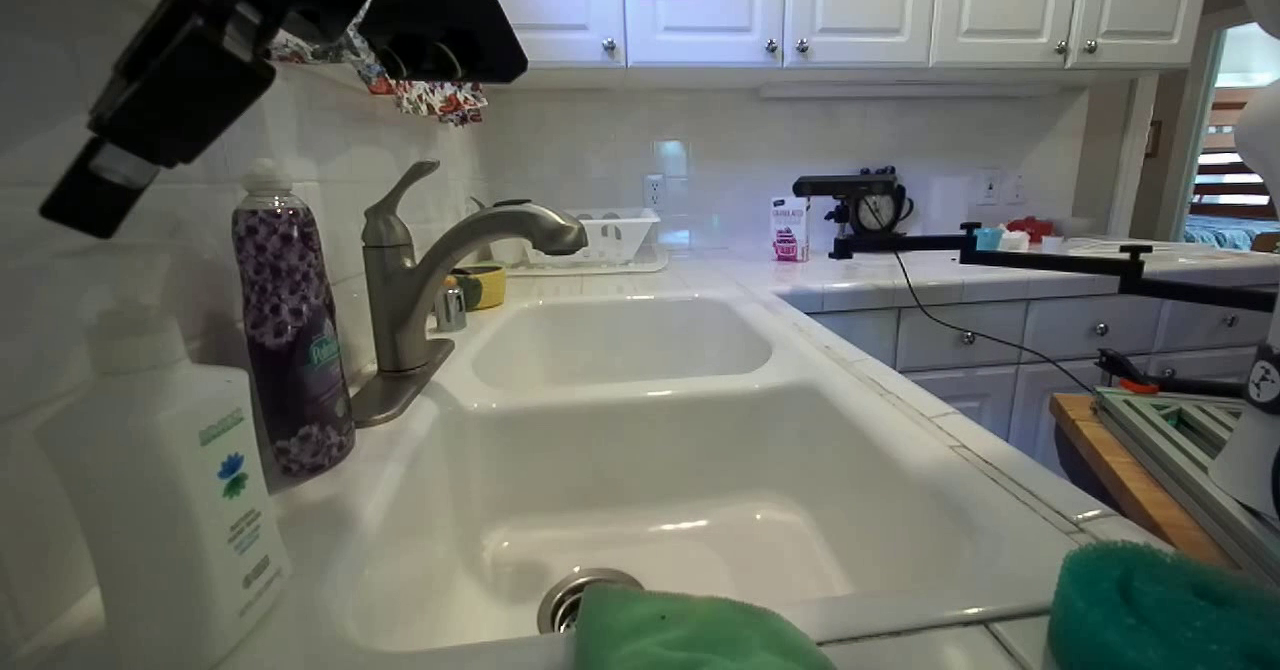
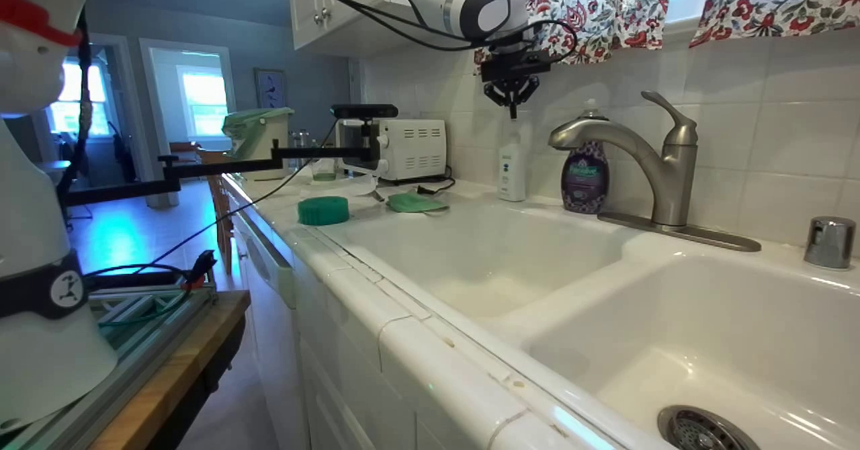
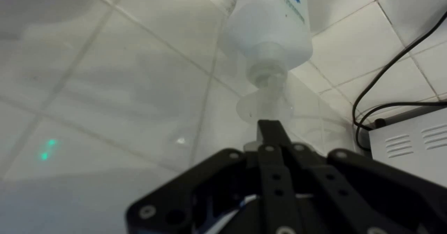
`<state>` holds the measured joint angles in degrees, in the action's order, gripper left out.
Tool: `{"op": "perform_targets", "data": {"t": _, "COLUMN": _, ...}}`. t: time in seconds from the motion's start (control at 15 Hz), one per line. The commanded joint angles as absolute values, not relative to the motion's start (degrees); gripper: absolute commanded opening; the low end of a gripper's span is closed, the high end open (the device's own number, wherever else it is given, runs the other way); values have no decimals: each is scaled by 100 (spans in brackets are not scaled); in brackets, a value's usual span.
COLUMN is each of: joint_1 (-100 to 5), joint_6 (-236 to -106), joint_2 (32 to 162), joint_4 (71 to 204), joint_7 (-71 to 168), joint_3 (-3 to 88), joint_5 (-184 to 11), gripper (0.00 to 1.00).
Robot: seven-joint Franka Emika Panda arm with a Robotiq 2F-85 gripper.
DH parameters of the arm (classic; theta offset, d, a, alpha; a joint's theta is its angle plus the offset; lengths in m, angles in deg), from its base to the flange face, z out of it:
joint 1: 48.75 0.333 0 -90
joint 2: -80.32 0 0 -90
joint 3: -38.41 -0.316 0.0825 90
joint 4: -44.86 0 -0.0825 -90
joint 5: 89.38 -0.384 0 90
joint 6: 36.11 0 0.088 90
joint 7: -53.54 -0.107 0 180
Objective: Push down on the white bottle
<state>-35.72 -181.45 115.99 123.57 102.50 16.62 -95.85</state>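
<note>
Held tool pinched narrow just above white bottle | saw it upright between tiled wall and sink edge, near purple bottle | had open room over basin

Far windows glare white, and the wrist view looks soft.

At lower left of an exterior view, the bottom edge crops the white bottle; at bottom centre a green pad hides part of the drain. In the wrist view the bottle's base lies beyond the top edge, its pump head blurs, and whether the gripper touches it cannot be told
</note>
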Motion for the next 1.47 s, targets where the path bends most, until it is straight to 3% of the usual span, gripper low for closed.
{"op": "perform_targets", "data": {"t": 0.0, "joint_1": -3568, "joint_6": -18091, "joint_2": 11813, "joint_4": 12078, "joint_7": 10488, "joint_3": 1573, "joint_5": -9583, "gripper": 0}}
{"op": "perform_targets", "data": {"t": 1.4, "joint_1": -3583, "joint_6": -17968, "joint_2": 11891, "joint_4": 12273, "joint_7": 10421, "joint_3": 1634, "joint_5": -9579, "gripper": 0}}
